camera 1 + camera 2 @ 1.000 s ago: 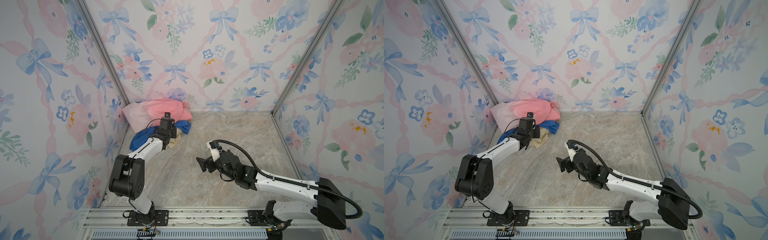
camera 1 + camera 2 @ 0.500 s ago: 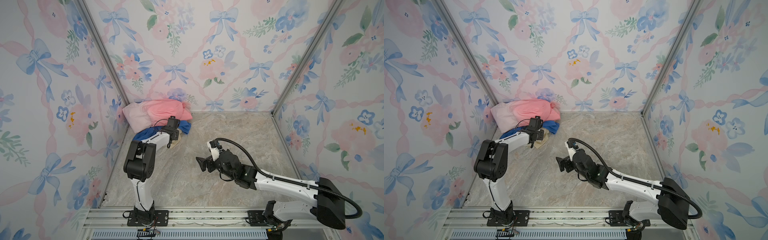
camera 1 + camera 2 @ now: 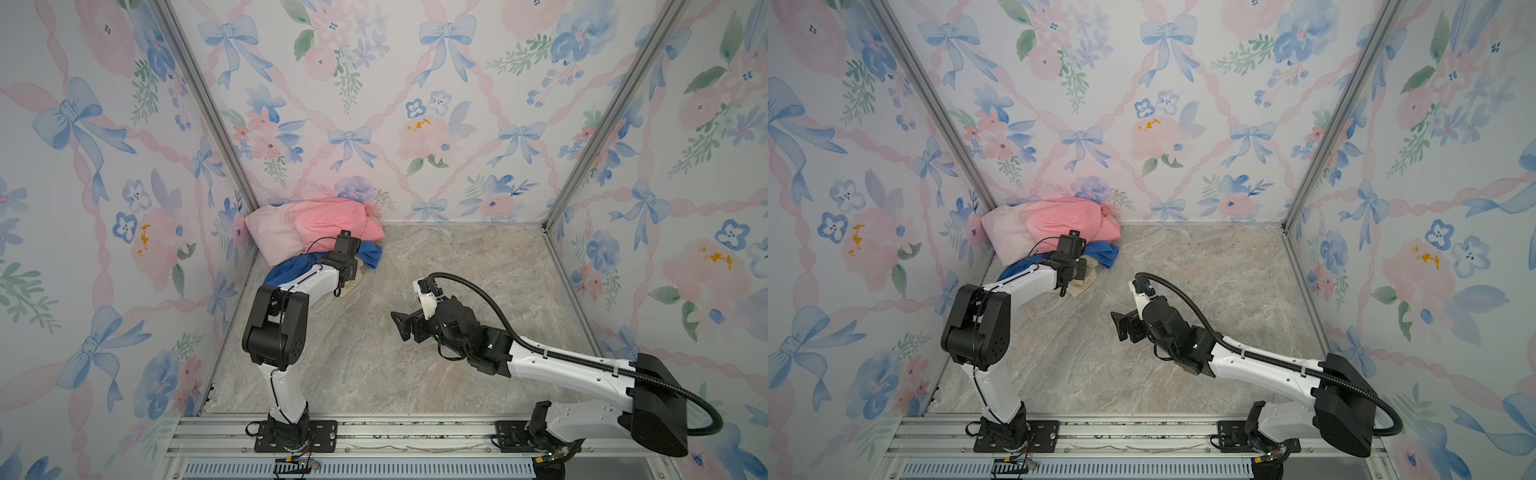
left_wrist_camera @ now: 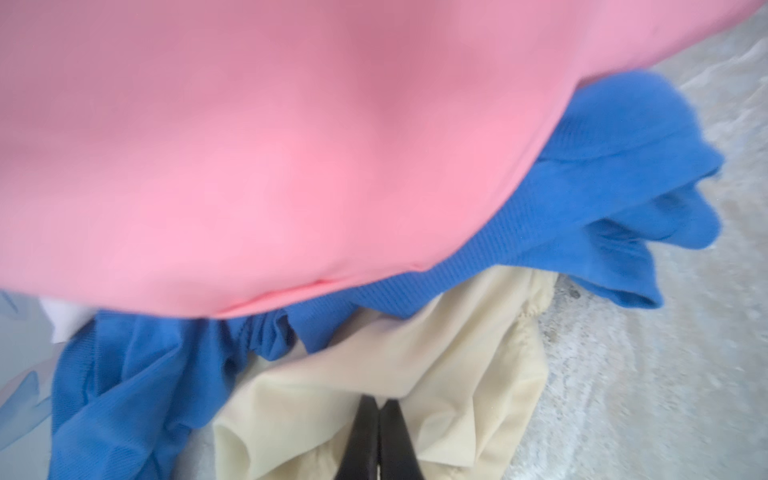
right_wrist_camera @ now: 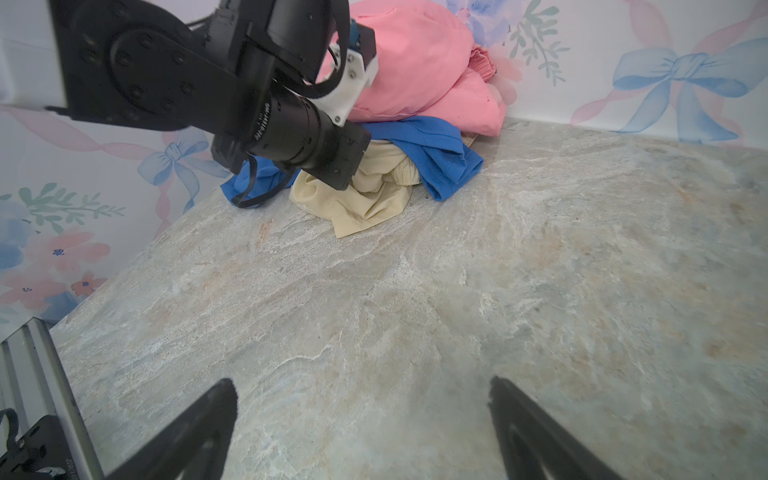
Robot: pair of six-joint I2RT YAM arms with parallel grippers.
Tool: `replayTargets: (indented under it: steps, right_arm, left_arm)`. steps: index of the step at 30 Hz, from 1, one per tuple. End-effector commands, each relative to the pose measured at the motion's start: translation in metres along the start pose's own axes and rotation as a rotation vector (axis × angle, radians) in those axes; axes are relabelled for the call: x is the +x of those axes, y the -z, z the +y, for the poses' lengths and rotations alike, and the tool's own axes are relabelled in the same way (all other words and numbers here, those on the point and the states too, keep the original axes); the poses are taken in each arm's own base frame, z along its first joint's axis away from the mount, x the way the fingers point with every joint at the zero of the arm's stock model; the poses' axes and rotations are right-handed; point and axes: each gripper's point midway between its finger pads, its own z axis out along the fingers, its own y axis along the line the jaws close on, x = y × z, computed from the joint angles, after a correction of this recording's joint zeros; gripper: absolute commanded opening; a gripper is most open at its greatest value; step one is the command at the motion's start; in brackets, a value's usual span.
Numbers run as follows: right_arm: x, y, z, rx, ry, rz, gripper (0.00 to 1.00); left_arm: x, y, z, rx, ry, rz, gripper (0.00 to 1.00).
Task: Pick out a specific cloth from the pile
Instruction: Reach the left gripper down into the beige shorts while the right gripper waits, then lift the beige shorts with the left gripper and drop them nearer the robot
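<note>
Filling the eleven o'clock corner of the floor (image 3: 457, 266) in both top views, the pile (image 3: 1059, 224) counts three pieces: one coral pink piece (image 3: 332, 218), one pale pink piece (image 3: 274, 237) and one royal blue piece (image 3: 370, 253). At its five o'clock foot the cloth (image 3: 354, 286), a single cream one, pokes out beneath the wrist of the left arm (image 3: 309, 284). The right gripper (image 3: 400, 326) hangs near the middle, aimed at nine o'clock, jaws apart and empty.

From the left wrist, the left gripper (image 4: 379, 419) shows two black fingers (image 4: 363, 440) pressed together on the cloth's folds; whether fabric is pinched between them cannot be told. The blue and coral pieces overlap the cloth's far edge.

From the right wrist, two fingers (image 5: 199, 428) stand wide above bare floor. Beyond them the cloth lies crumpled, touching the blue piece.
</note>
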Motion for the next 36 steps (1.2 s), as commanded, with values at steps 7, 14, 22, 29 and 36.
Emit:
replayTargets:
  steps: [7, 14, 22, 29, 36]
  right_arm:
    - [-0.013, -0.005, 0.011, -0.013, 0.005, -0.005, 0.97]
    - [-0.019, 0.01, -0.016, 0.081, -0.042, -0.049, 0.97]
    - [-0.032, 0.062, -0.092, 0.296, -0.087, -0.078, 0.97]
    - [-0.037, 0.152, -0.171, 0.517, -0.152, -0.108, 0.97]
    - [-0.035, 0.227, -0.194, 0.631, -0.17, -0.181, 0.97]
  left_arm:
    - [-0.169, 0.154, 0.083, 0.0, 0.231, -0.48, 0.0]
    - [-0.272, 0.323, 0.102, 0.132, 0.32, -0.882, 0.0]
    - [-0.318, 0.455, 0.016, 0.646, 0.206, -1.19, 0.0]
    - [-0.299, 0.453, -0.135, 1.049, 0.015, -1.113, 0.0]
    - [-0.264, 0.432, -0.227, 1.18, -0.102, -1.017, 0.0]
